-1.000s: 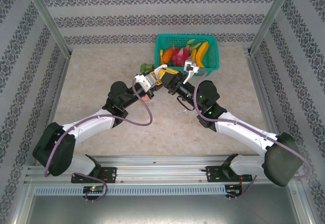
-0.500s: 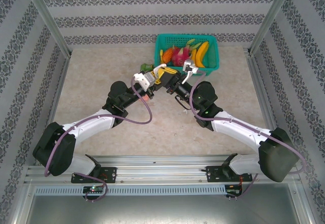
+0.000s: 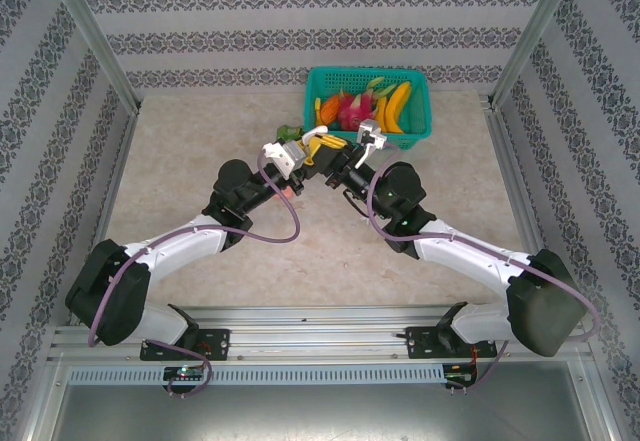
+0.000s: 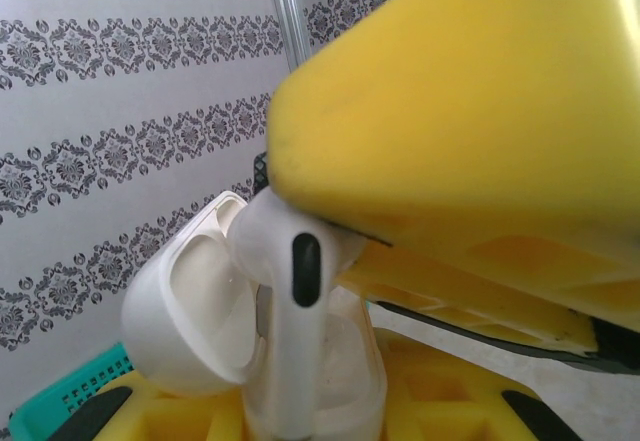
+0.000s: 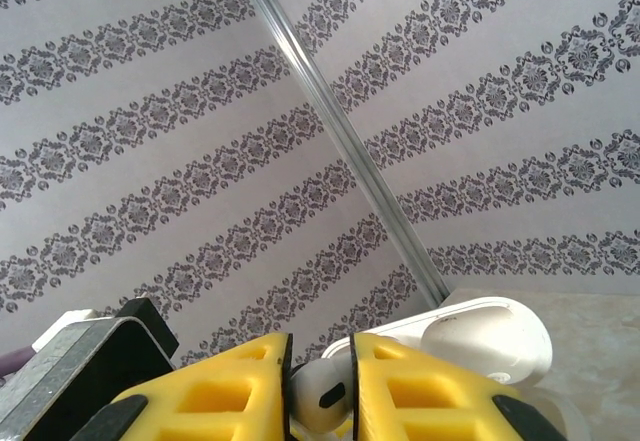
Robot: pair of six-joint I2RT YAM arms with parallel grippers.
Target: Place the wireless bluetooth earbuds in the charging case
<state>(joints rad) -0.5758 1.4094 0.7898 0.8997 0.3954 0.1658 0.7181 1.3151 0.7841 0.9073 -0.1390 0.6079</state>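
Top external view, mid-frame: my left gripper (image 3: 305, 153) sits where it was a second ago, jaws closed hard on the charging case (image 4: 345, 371). The left wrist view shows the case upright between the yellow pads (image 4: 440, 401), with its lid (image 4: 180, 311) thrown open toward the lower left of that frame. At the case's mouth one white earbud (image 4: 300, 261) hangs with its stem pointing down into the open body; how deep it sits I cannot tell. To the right, my right gripper (image 3: 338, 153) has barely moved over the past second, already beside its partner. Its jaws have narrowed a touch and pinch that earbud at the bottom centre of the right wrist view. A teal basket (image 3: 424, 111) of fruit stands behind, upper right. My reading is that the approach is over and the insertion has begun. What remains is a straight push down and a clean release, and a tilted stem could catch on the rim.
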